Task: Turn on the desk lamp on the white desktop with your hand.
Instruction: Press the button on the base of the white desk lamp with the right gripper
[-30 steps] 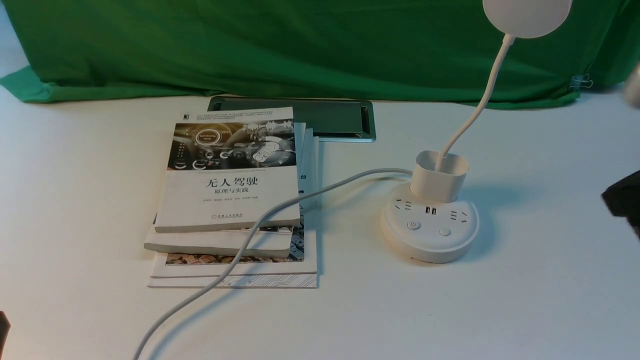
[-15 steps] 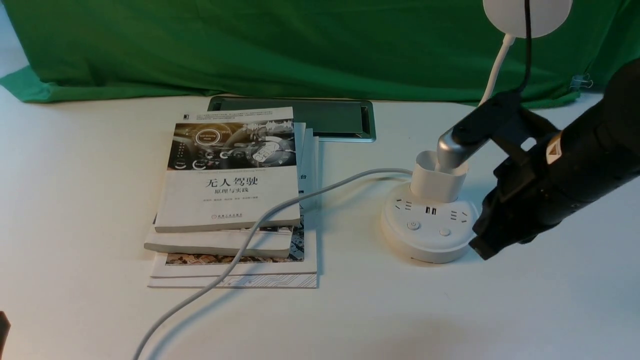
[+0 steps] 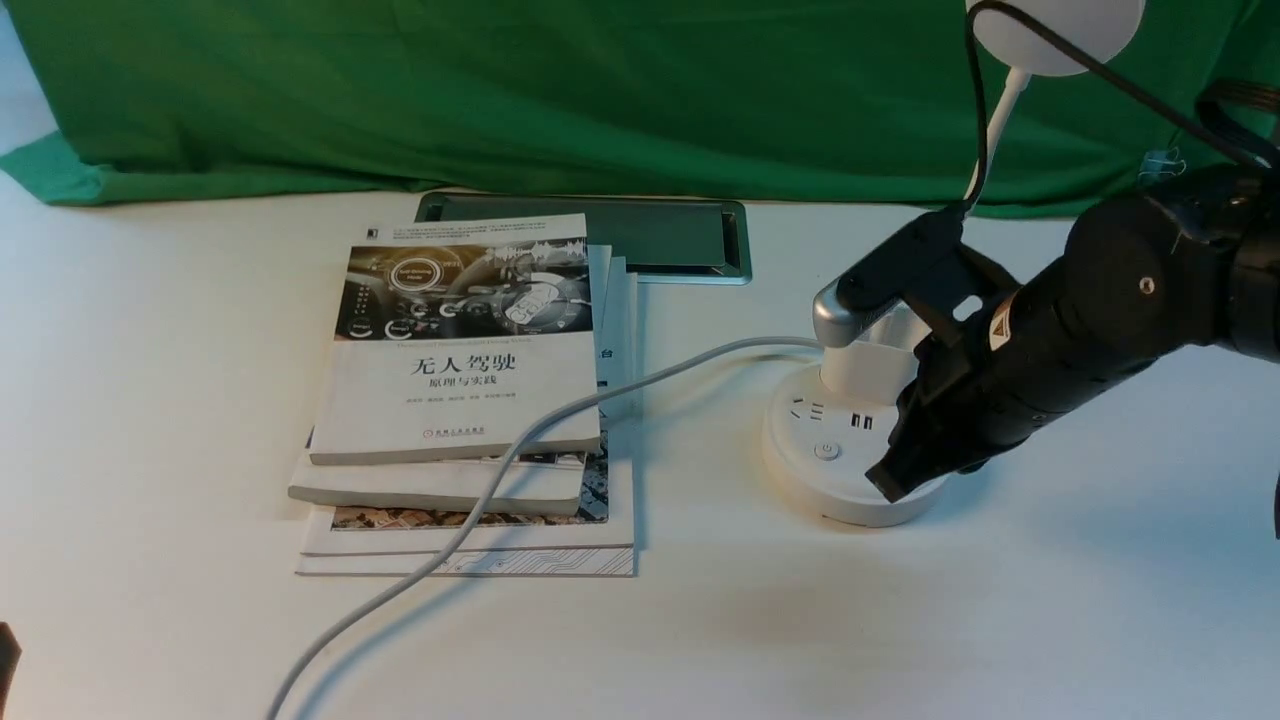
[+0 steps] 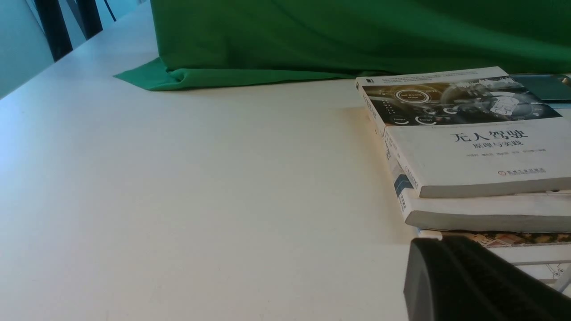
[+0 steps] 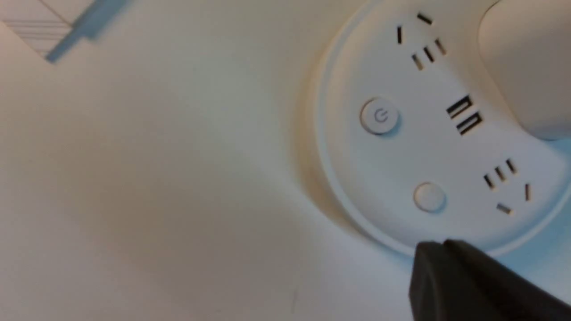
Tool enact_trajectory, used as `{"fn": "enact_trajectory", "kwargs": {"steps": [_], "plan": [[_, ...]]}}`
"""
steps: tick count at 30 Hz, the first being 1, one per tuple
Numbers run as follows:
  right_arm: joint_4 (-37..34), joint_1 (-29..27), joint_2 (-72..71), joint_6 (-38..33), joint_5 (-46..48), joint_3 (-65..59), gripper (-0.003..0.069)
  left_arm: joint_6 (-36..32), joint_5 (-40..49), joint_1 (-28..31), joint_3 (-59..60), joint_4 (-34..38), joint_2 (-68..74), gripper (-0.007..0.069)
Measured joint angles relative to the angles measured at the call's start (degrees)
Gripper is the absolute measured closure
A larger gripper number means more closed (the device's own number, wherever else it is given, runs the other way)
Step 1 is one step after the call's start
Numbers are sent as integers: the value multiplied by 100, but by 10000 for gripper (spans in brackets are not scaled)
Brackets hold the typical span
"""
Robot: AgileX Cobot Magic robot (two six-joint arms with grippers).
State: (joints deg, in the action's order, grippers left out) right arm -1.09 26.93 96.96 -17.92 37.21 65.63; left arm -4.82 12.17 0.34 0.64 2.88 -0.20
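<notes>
The desk lamp (image 3: pixel 835 480) stands on the white desktop (image 3: pixel 150 400) at the right, its disc head (image 3: pixel 1060 30) high on a thin neck. The lamp head looks unlit. My right gripper (image 3: pixel 885 483), the hand, is shut with nothing in it and hangs over the front right rim of the puck base. In the right wrist view the shut tips (image 5: pixel 435 249) sit at the base's (image 5: pixel 428 133) edge, just short of the plain round button (image 5: pixel 429 196). The power button (image 5: pixel 379 116) lies farther off. My left gripper (image 4: pixel 446 249) is shut, raised beside the books.
A stack of books (image 3: pixel 460 400) lies left of the lamp, with the lamp's white cord (image 3: pixel 520 440) draped across it toward the front edge. A grey inset panel (image 3: pixel 660 235) sits behind the books, and green cloth (image 3: pixel 500 90) hangs at the back.
My right arm has swung in from the right edge and down to the lamp base. Its tip now covers the right-hand button in the front view. The left arm has not moved.
</notes>
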Motion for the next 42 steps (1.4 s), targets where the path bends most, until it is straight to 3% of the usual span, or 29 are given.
{"fn": "enact_trajectory", "kwargs": {"steps": [21,42], "plan": [[810,-11,745,903,-528,0,629,0,0,0,0,0,0,603],[850,-17,745,923,-985,0,629,0,0,0,0,0,0,603]]}}
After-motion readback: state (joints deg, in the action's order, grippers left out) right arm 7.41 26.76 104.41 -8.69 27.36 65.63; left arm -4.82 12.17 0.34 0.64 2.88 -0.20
